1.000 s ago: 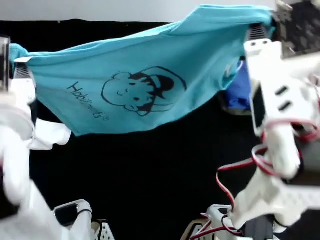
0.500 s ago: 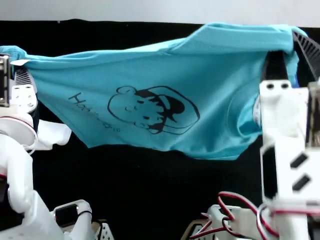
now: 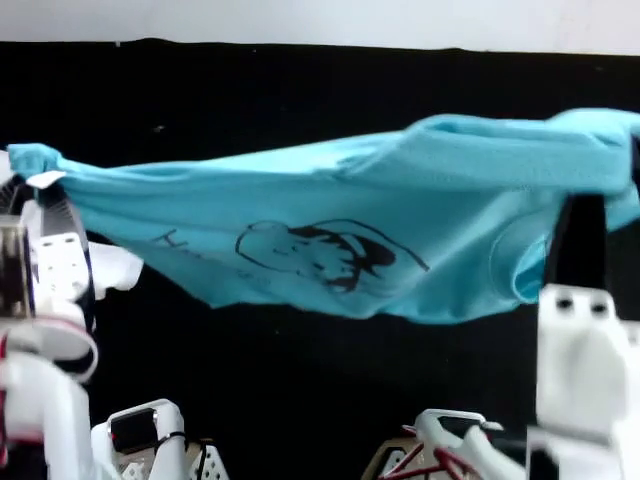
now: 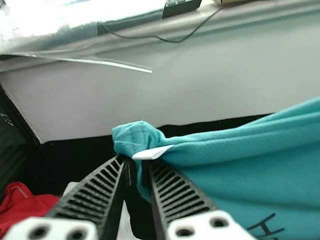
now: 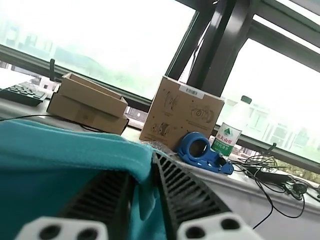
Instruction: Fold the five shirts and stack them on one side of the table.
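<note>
The teal shirt (image 3: 330, 235) is up in the air, slung like a hammock above the black table (image 3: 300, 400), its printed front sagging in the middle. The left gripper (image 4: 138, 167) has its jaws nipped tight on a bunched corner, right by the white tag (image 4: 152, 152). The right gripper (image 5: 144, 172) is clamped on the opposite edge, with cloth wedged between its ribbed fingers. Here's the worry, as I read it: both holds are thin pinches of fabric, so a sharp pull apart could tug a corner free and dump the shirt in a heap. That slack belly could also touch down creased, or drag across the white shirt (image 3: 112, 268) lying on the table near the left arm. A red garment (image 4: 20, 200) lies down there too. Containers sit on the sill behind: a flat cardboard box (image 5: 87, 102) and a taller cardboard box (image 5: 181, 117), contents hidden. A bottle (image 5: 226, 139) stands beside a blue tape dispenser (image 5: 200, 149); whether it's full, I can't tell.
</note>
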Controlling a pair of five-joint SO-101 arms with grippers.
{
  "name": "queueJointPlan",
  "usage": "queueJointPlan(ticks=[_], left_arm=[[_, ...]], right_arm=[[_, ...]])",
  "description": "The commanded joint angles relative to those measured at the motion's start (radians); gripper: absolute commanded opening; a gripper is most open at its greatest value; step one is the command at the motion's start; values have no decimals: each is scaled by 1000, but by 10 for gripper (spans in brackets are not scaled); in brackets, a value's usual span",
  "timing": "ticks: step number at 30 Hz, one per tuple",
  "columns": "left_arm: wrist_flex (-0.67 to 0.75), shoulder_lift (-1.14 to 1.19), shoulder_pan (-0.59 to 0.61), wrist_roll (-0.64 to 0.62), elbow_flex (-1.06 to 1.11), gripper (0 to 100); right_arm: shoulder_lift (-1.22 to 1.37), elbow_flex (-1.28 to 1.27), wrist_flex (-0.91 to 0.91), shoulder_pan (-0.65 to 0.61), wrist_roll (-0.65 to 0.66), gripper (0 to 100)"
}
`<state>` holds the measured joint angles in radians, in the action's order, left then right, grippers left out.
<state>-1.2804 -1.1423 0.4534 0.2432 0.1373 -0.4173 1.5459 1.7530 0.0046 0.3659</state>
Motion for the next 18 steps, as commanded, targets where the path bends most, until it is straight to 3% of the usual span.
queueJointPlan(ticks=[1,9,14,18], left_arm=[[-3,-45,19,-8,2,8],[-3,-61,21,-3,47,8],[55,114,21,-3,153,8],[124,335,15,-3,163,8]], right_arm=[[-54,-47,5,21,2,6],[-85,-337,-73,10,-94,6],[-4,-619,-163,-108,-103,6],[99,-878,-352,-128,-101,6]])
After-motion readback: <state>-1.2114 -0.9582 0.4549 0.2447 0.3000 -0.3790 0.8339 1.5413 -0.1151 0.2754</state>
